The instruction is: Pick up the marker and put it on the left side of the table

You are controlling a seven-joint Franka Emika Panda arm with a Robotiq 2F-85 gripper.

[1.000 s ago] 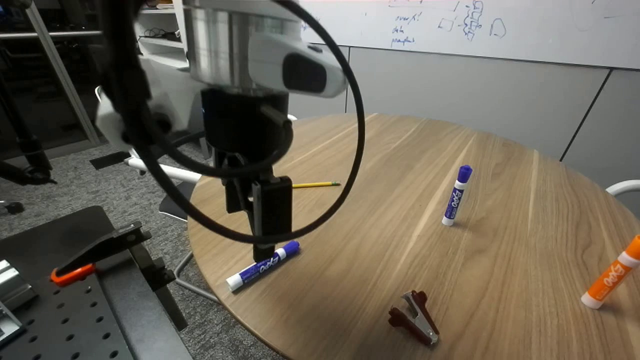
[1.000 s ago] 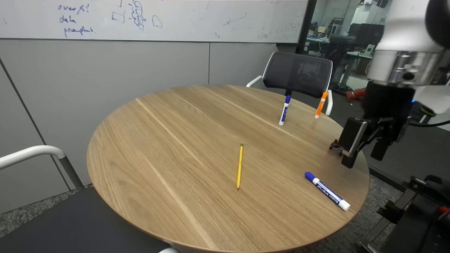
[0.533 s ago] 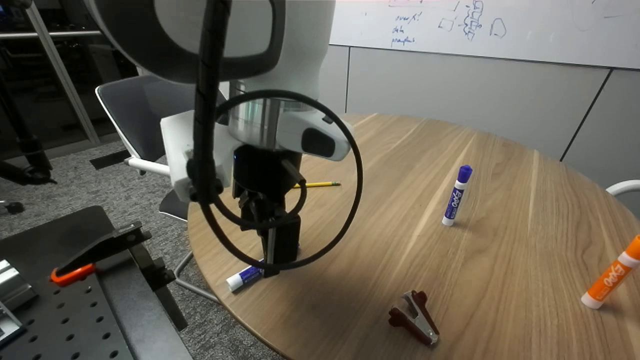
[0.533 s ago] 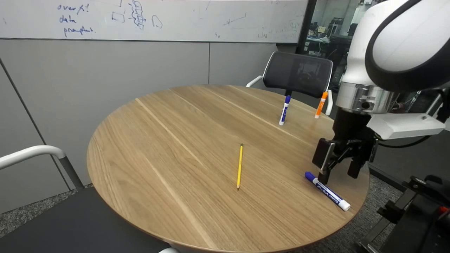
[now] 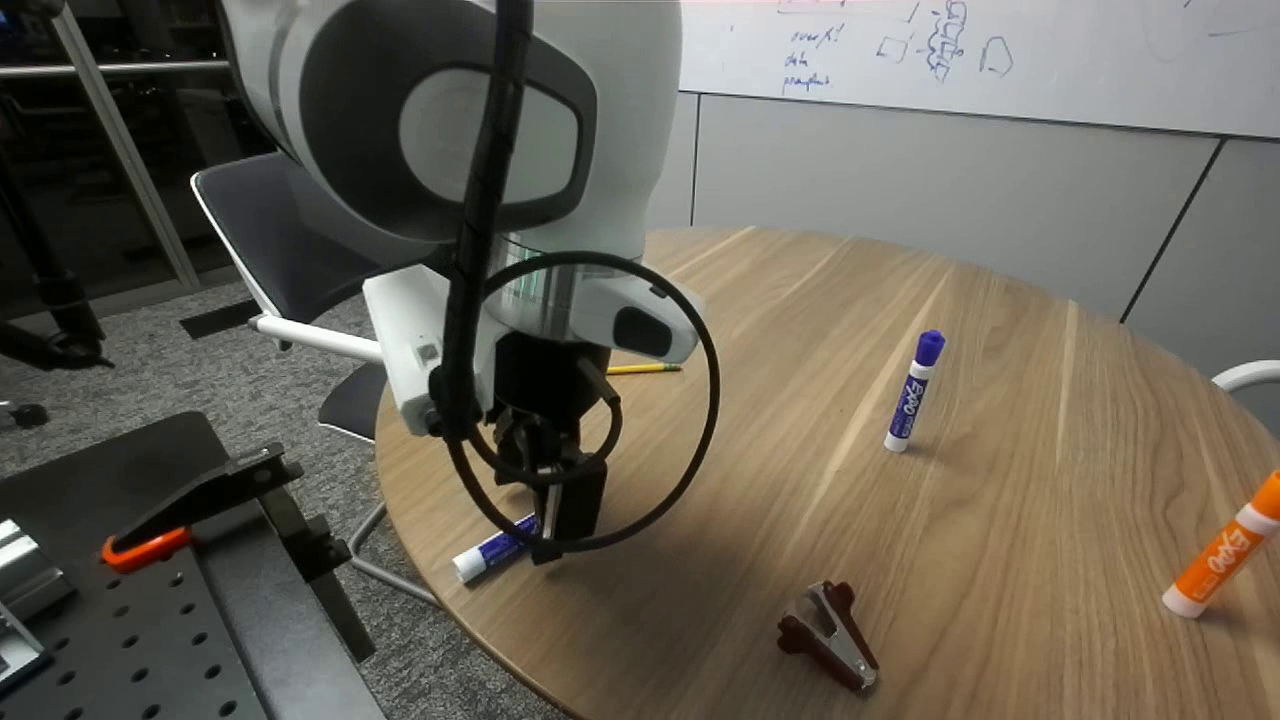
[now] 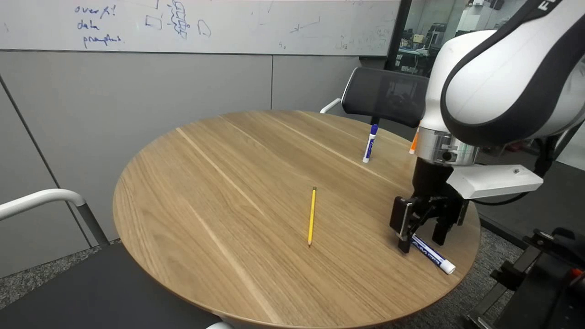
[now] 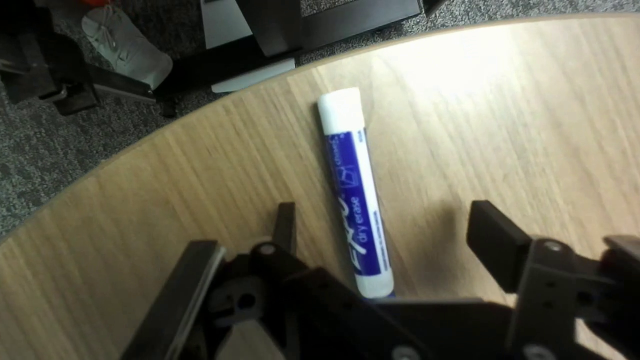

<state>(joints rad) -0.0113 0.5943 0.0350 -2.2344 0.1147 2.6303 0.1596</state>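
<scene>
Lying marker (image 6: 429, 252): cap hidden behind the gripper (image 6: 422, 243) in both exterior views
Pencil (image 5: 645, 369): sharpened end behind the gripper in an exterior view
Orange marker (image 5: 1222, 555): cap cut by the right edge in an exterior view

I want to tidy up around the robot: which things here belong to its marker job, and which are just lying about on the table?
Part of the job:
lying blue-and-white marker
gripper, open around that marker
round table

Just lying about:
standing blue-and-white marker
orange marker
yellow pencil
staple remover
</scene>
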